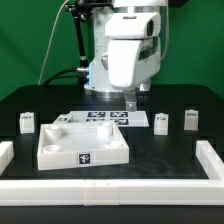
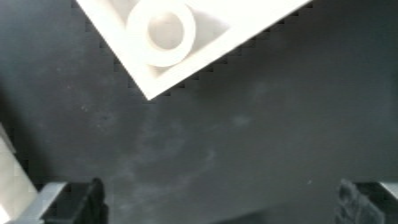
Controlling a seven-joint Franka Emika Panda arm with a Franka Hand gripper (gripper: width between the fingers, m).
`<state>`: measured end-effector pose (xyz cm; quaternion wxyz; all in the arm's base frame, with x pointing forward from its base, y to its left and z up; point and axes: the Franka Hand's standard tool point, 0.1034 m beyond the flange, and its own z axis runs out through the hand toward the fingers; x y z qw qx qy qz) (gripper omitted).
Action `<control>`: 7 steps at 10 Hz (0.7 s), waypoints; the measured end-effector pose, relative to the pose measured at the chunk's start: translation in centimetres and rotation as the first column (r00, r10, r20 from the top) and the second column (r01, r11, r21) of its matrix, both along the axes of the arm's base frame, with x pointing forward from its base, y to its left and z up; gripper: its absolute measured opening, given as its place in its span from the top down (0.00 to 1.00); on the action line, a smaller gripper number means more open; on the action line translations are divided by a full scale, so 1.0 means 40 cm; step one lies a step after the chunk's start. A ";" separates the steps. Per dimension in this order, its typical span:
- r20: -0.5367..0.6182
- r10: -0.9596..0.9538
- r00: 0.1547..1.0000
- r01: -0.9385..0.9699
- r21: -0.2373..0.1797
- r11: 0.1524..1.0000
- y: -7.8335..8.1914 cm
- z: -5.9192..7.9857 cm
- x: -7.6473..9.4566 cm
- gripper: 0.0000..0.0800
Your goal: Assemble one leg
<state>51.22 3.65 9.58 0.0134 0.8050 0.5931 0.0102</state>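
The white square tabletop (image 1: pixel 85 143) with round corner sockets lies on the black table at front centre. Three small white legs with tags stand apart from it: one (image 1: pixel 27 122) at the exterior view's left, two (image 1: pixel 162 120) (image 1: pixel 188 119) at its right. My gripper (image 1: pixel 133 101) hangs above the table just behind the tabletop's far right corner, over bare black table. In the wrist view the gripper (image 2: pixel 222 205) is open and empty, its dark fingers (image 2: pixel 79 200) wide apart over bare black table. One tabletop corner with a round socket (image 2: pixel 164 35) shows ahead.
The marker board (image 1: pixel 105 117) lies behind the tabletop. Long white border rails run along the left (image 1: pixel 5 152), right (image 1: pixel 210 155) and front (image 1: pixel 110 190) of the table. A pale strip (image 2: pixel 11 175) shows at the wrist view's edge.
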 end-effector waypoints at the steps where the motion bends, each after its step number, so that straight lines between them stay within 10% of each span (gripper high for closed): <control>1: 0.001 -0.013 1.000 0.013 0.002 1.000 0.001 0.000 0.001 0.19; 7: 0.005 0.156 0.988 -0.156 -0.008 0.988 -0.035 -0.014 -0.015 0.19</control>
